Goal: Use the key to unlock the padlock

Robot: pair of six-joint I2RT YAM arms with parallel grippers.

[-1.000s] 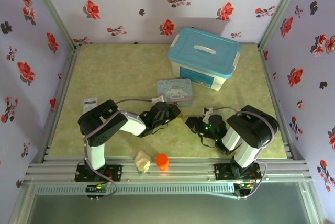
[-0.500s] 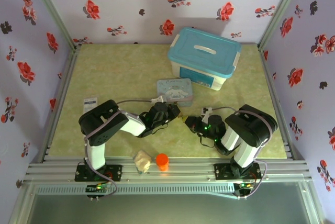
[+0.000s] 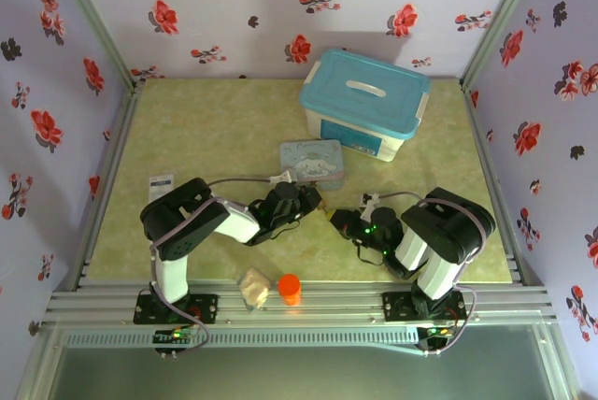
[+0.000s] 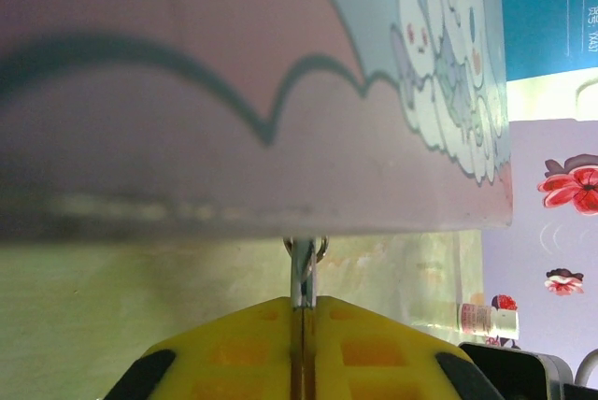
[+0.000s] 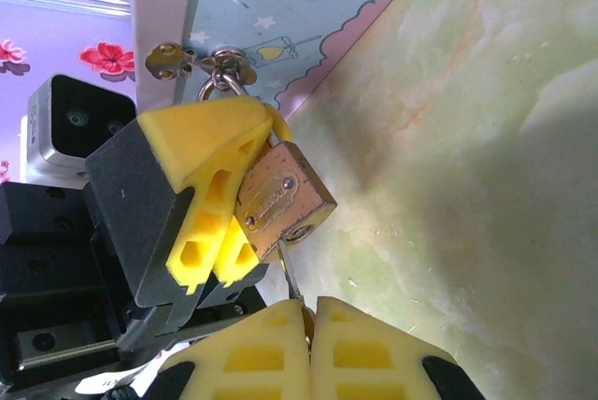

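Observation:
The brass padlock (image 5: 285, 199) hangs in the air, pinched at its top by my left gripper's yellow fingers (image 5: 207, 199). In the left wrist view that gripper (image 4: 303, 305) is shut on the padlock's grey shackle (image 4: 301, 269). My right gripper (image 5: 309, 311) is shut on the thin grey key (image 5: 291, 277). The key's tip is just beside the keyhole on the padlock's bottom face. The shackle hangs from the tin's metal clasp. In the top view the left gripper (image 3: 313, 202) and the right gripper (image 3: 336, 218) meet nose to nose at the table's middle front.
The pale blue cartoon tin (image 3: 313, 159) lies just behind both grippers, very close to the left wrist camera. A blue-lidded storage box (image 3: 364, 101) stands further back. An orange cylinder (image 3: 290, 286) and a beige lump (image 3: 252, 286) sit at the front edge. A small card (image 3: 163, 181) lies left.
The right gripper has hardly moved. The left arm has hardly moved.

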